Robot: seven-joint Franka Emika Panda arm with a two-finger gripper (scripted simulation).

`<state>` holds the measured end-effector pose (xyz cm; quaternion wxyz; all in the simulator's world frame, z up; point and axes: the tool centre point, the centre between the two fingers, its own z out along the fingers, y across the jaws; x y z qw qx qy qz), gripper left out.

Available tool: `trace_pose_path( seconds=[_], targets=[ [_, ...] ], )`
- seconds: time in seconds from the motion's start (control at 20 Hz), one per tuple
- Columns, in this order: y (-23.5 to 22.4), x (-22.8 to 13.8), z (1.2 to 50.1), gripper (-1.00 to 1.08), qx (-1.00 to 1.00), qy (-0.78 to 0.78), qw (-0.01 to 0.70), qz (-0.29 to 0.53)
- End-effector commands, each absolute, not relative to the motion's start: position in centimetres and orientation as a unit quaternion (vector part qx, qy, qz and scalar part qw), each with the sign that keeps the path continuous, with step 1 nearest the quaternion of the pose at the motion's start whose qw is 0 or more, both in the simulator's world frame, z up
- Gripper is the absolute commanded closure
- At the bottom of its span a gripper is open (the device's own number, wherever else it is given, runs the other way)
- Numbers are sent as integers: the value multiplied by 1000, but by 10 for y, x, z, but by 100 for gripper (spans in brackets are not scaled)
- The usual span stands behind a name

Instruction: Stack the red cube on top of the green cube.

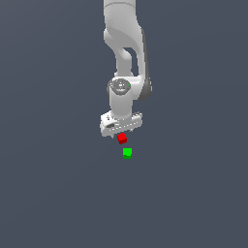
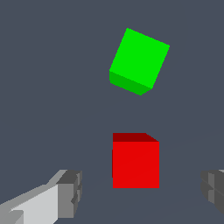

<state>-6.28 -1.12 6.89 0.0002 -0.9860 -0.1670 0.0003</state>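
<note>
- The pincer (image 2: 140, 192) is spread wide and holds nothing; the red cube (image 2: 135, 162) lies on the table (image 2: 39, 87) between its fingers (image 2: 70, 192).
- A skewed closure could nudge it into the nearby green cube (image 2: 139, 61).

In the exterior view, the red cube (image 1: 122, 139) sits mid-frame, directly under the gripper (image 1: 120, 131); the green cube (image 1: 127, 153) lies just below-right, apart.
</note>
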Motion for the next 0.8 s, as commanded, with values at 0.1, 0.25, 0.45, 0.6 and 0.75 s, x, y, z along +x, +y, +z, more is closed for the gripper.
trace_pose_path(
  seconds=[0.1,0.25,0.45,0.6,0.75],
  targets=[
    [-11,-62,69,-92,-986,-166,0,0],
    [-11,-62,64,-92,-986,-166,0,0],
    [-11,-63,49,-92,-986,-166,0,0],
    [-11,-63,34,-92,-986,-165,0,0],
    [-11,-63,24,-92,-986,-165,0,0]
  ],
)
